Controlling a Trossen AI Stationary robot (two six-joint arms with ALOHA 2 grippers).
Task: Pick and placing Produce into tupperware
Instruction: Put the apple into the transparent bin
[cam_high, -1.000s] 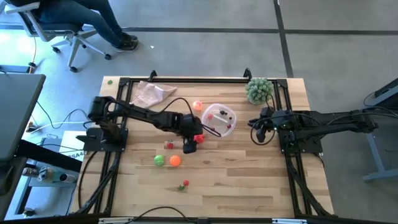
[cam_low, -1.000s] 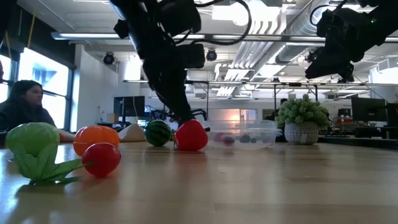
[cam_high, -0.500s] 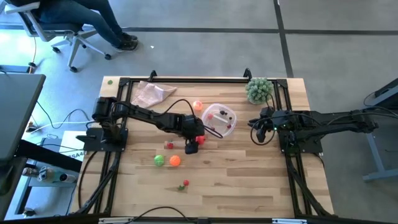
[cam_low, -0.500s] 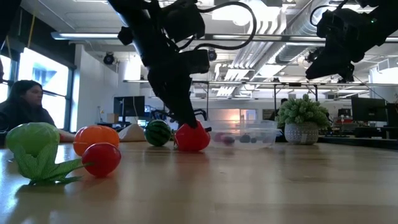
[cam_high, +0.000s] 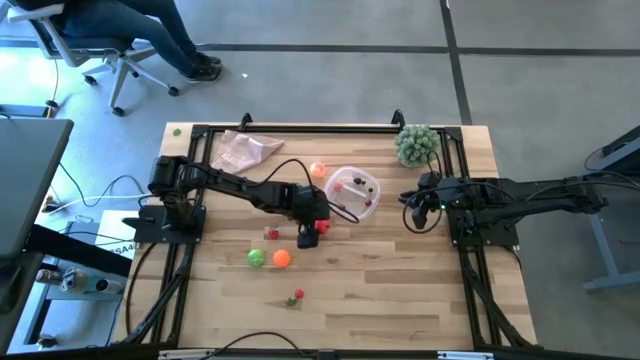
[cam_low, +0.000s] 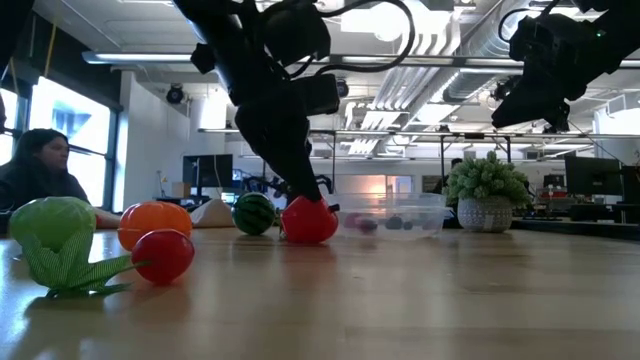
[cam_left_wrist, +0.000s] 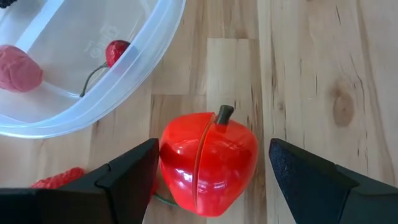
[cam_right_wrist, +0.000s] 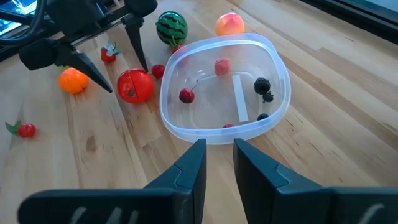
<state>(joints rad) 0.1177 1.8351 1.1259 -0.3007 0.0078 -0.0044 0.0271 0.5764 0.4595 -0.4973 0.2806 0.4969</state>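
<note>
Left wrist view, red apple (cam_left_wrist: 208, 160) between open left pincer (cam_left_wrist: 211, 180) fingers, ungripped, beside tupperware (cam_left_wrist: 134, 68).

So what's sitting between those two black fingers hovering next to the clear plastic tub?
A shiny red toy apple sits on the wood between the left gripper's open fingers, beside the clear plastic tub; the left wrist view shows it.

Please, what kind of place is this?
Probably an open office or lab: a wooden table on a grey floor, exposed ceiling ducts, and a person sitting at a desk behind.
</note>
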